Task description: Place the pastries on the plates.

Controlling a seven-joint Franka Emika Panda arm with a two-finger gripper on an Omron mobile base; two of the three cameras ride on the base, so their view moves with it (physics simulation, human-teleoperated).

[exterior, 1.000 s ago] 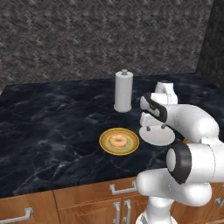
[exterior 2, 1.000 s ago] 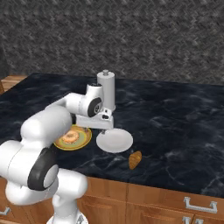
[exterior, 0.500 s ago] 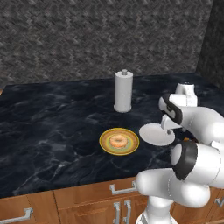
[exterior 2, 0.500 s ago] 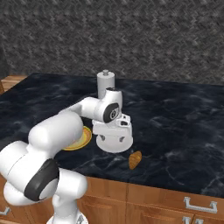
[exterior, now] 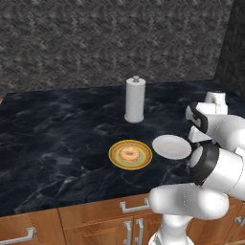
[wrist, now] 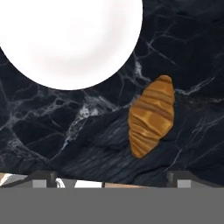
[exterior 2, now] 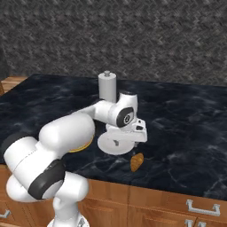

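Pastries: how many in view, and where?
2. The donut sits on the yellow-rimmed plate, left of the white plate. The croissant lies on the dark counter beside the white plate, near the front edge. None look hidden.

Glossy white arm (exterior 2: 66,133) of fat rounded segments with dark grey joint bands; a black disc with a small white ring marks the wrist (exterior 2: 124,116).

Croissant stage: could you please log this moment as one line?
donut on yellow plate | croissant on counter beside white plate | gripper open above croissant
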